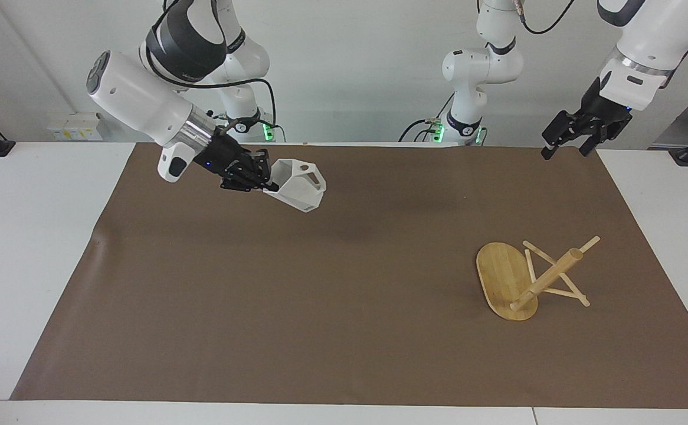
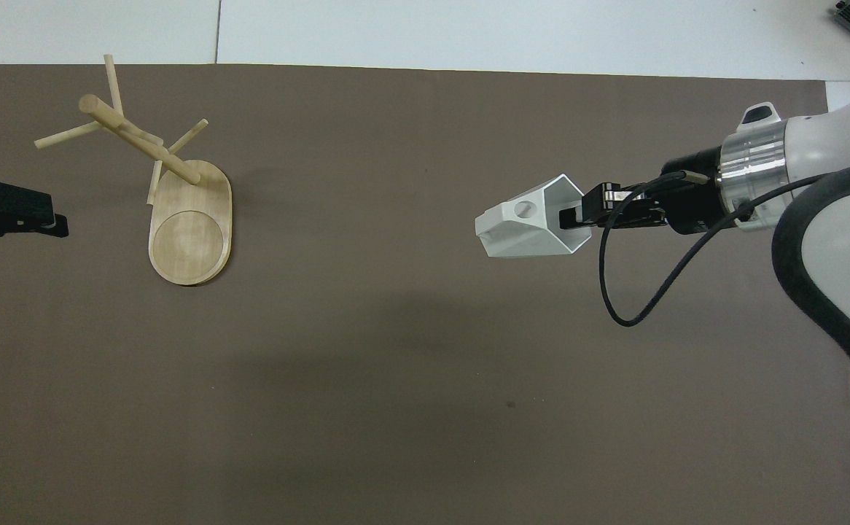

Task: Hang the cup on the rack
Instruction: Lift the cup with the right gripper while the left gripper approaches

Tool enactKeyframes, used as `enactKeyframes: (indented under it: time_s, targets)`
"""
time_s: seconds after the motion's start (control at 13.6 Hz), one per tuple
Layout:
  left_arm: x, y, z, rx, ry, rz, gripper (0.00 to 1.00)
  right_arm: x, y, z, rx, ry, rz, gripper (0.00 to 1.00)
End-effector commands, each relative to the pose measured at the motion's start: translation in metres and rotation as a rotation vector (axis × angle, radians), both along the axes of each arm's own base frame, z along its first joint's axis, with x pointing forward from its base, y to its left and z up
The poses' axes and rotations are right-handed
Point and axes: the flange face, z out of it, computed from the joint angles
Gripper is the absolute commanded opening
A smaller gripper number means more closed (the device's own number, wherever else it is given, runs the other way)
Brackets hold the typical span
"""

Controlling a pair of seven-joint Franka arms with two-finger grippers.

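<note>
Holding the cup (image 1: 298, 184) up over the brown mat (image 1: 344, 330), the right claw (image 1: 264, 177) pinches the rim wall, one finger inside the mouth, one outside. Cup is a white faceted mug, tipped on its side, mouth toward the claw, blocky handle with a round hole facing up. It hangs clear of the mat, over the part toward the right arm's end of the counter (image 1: 25, 265); its shadow falls on the mat below. Black cable loops off the right wrist.

Overhead view: same cup (image 2: 531, 230) in the right claw (image 2: 574, 217), arm coming in from the side.

Middle of the mat: bare brown paper, a few small specks.

Rack (image 1: 527, 277), a bamboo mug tree, stands upright on the mat toward the left arm's end of the counter, well apart from the cup. Oval base lies flat on the mat, central post rises off it, and thin pegs stick out from the post. Overhead view shows the rack (image 2: 177, 182) with the round recess of the base's top side facing up.

Left claw (image 1: 574, 137) hangs in the air over the mat's corner at the left arm's end, fingers spread, nothing between them. Left arm has begun to move. Overhead view catches only the left claw (image 2: 9, 219) at the frame edge, beside the rack but not touching it.
</note>
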Motion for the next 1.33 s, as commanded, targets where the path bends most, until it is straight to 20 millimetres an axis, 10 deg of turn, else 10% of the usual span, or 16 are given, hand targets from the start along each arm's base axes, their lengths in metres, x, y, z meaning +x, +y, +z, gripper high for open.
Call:
enactKeyframes:
  time_s: [0.0,0.59,1.25]
  targets:
    - [-0.005,-0.004,-0.004,-0.034,-0.028,0.060,1.00,-0.006,0.029,0.009,0.076,0.009,-0.037,0.00]
    - [-0.012,-0.105,-0.015,-0.044,-0.133,-0.319,1.00,-0.030,0.142,0.019,0.208,0.020,-0.163,0.00]
    - [-0.035,-0.125,-0.030,-0.027,-0.200,-1.003,1.00,-0.048,0.185,0.015,0.229,0.000,-0.253,0.00]
